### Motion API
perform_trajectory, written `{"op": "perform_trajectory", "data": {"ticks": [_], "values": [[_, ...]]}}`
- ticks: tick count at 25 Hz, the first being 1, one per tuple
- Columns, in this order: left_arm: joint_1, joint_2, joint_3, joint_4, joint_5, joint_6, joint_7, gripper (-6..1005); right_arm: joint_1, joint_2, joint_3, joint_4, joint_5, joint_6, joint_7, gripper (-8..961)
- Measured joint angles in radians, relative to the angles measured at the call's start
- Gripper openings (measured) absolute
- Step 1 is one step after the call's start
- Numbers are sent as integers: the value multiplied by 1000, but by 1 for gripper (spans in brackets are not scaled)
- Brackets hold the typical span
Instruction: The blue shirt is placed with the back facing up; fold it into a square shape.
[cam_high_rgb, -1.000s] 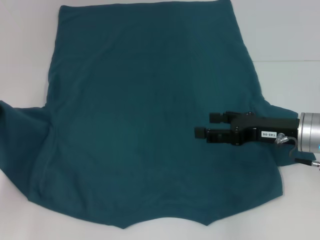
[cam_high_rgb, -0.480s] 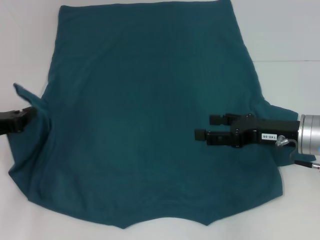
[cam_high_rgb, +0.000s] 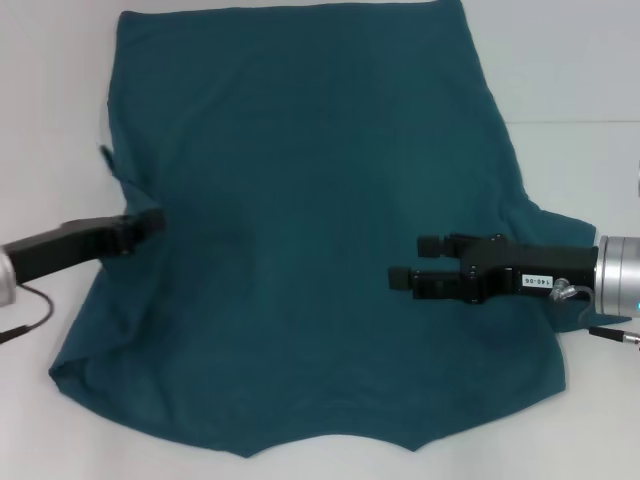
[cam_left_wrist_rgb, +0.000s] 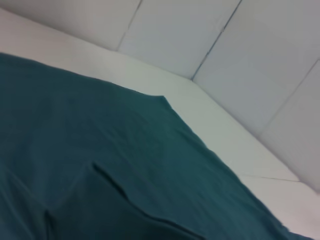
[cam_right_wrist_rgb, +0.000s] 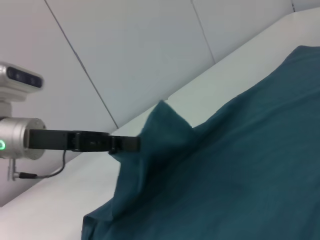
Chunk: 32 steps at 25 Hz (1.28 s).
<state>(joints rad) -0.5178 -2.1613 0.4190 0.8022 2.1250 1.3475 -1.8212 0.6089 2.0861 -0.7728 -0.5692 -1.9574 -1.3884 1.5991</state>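
Note:
The blue shirt (cam_high_rgb: 300, 200) lies back up on the white table, plain dark teal, hem at the far side. My left gripper (cam_high_rgb: 152, 222) is shut on the shirt's left sleeve and holds it lifted over the shirt's left side. In the right wrist view the left gripper (cam_right_wrist_rgb: 131, 144) holds a raised peak of the shirt (cam_right_wrist_rgb: 161, 125). My right gripper (cam_high_rgb: 413, 261) is open and empty, hovering over the shirt's right part near the right sleeve. The left wrist view shows the shirt's fabric (cam_left_wrist_rgb: 100, 165) with a fold, and the white table and pale wall panels beyond it.
The white table (cam_high_rgb: 580, 60) shows bare around the shirt at the left, right and near edge. Pale wall panels (cam_left_wrist_rgb: 210, 35) stand behind the table.
My left gripper has come in from the left edge, carrying the left sleeve rightward over the shirt body. The right gripper has shifted slightly lower and stays open.

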Motion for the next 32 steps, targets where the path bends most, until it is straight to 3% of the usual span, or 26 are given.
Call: {"op": "perform_trajectory", "data": {"ticks": [6, 14, 20, 28, 32], "values": [[-18, -1, 0, -82, -32, -49, 4, 3, 0, 0, -3, 0, -1, -1, -1, 909], [-15, -3, 2, -107, -97, -52, 15, 349, -2, 0, 4, 0, 3, 0, -2, 909], [-17, -2, 2, -108, -126, -29, 73, 480, -9, -2, 43, 0, 4, 23, 28, 909], [-34, -2, 14, -159, -156, 75, 262, 691, -56, -15, 113, -11, 7, 47, 117, 909], [-41, -5, 88, -186, -157, 130, 439, 824, -88, -32, 147, -13, 7, 54, 188, 909]]}}
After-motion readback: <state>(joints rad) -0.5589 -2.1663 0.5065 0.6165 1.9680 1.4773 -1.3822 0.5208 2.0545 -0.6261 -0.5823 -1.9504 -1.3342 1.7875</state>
